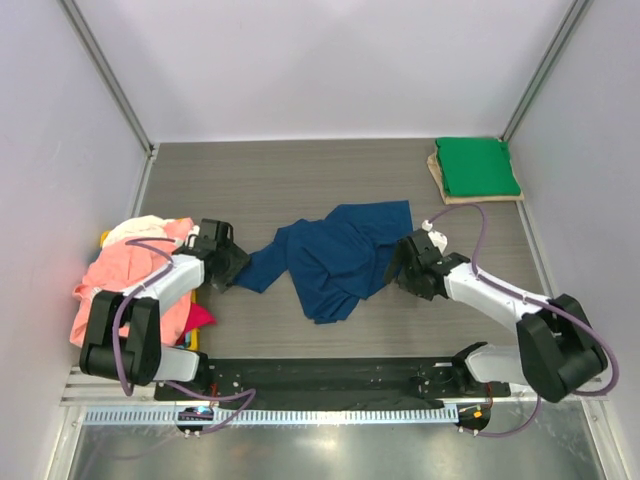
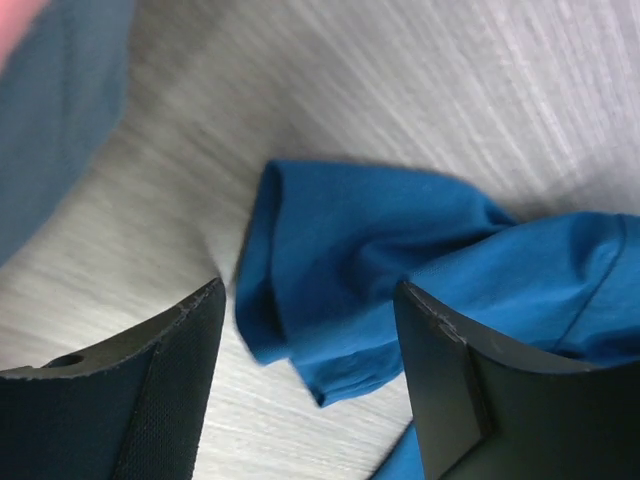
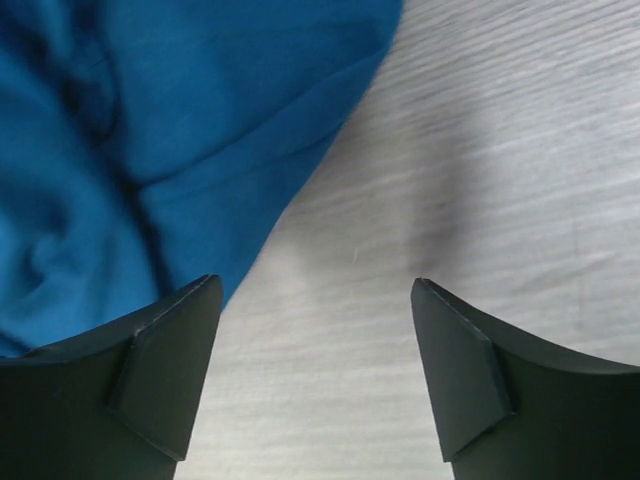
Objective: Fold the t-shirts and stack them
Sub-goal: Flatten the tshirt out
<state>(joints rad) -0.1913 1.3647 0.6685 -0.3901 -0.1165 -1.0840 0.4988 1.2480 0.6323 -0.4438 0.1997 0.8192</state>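
Top view: navy t-shirt (image 1: 335,258) crumpled between arms, green t-shirt (image 1: 477,166) folded far right. Wrist views only: left gripper (image 2: 308,300) open astride sleeve, right gripper (image 3: 315,290) open at hem edge.

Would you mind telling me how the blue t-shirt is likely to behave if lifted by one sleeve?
The blue t-shirt lies crumpled in soft folds, so it will probably droop limply rather than hold shape. Its sleeve looks thin, so likely light; the rest may drag across the table.
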